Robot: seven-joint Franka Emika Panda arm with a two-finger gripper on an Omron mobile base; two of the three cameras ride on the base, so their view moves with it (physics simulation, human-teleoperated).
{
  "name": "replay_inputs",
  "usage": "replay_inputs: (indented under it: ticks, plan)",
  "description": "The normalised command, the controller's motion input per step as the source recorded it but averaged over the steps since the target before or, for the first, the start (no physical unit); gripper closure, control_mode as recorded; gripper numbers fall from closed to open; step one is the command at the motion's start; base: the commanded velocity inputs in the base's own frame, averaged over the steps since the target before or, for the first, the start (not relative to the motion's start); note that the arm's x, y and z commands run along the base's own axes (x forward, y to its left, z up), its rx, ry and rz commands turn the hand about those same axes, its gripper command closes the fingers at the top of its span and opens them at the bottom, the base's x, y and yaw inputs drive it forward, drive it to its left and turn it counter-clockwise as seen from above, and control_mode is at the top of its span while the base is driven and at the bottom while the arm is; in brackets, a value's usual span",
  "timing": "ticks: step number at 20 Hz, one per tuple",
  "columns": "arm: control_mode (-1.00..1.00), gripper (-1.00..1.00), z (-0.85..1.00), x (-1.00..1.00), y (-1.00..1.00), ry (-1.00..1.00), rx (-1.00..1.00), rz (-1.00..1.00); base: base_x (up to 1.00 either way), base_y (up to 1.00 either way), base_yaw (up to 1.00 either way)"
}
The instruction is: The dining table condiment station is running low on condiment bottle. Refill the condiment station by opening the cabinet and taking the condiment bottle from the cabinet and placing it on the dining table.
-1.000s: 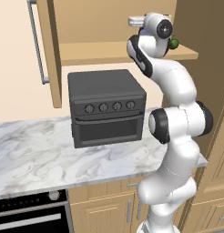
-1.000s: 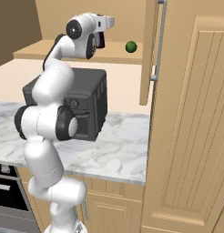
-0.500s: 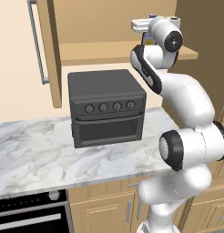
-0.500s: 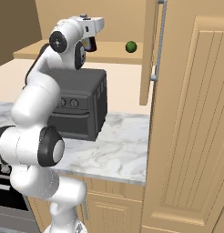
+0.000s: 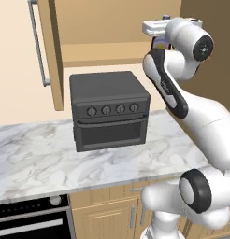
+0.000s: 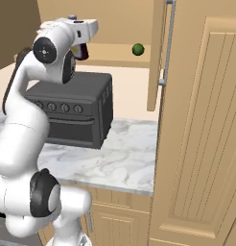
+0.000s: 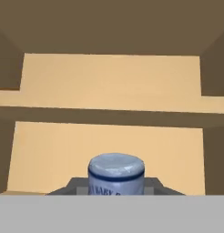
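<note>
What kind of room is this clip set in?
A rendered home kitchen, it seems: a dark toaster oven sits on a marble worktop, a built-in oven sits below it, and a light-wood wall cabinet hangs open above with a green fruit on its shelf.

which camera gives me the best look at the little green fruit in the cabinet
The right base view: the green fruit sits unobstructed on the open cabinet shelf. I can't make it out in the left base or hand views.

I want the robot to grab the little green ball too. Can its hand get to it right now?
Probably not yet: the gripper is already shut on the condiment bottle. The green fruit sits farther along the open cabinet shelf.
</note>
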Motion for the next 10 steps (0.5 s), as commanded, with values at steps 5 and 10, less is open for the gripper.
replay_inputs:
  ticks: [5,10]
  plan:
    - [-1.00,1.00,-0.18,-1.00,-0.28,0.00,-0.02,0.23,0.00,0.00,0.00]
    - [-1.00,1.00,-0.41,-1.00,-0.12,0.00,-0.06,0.26,0.00,0.00,0.00]
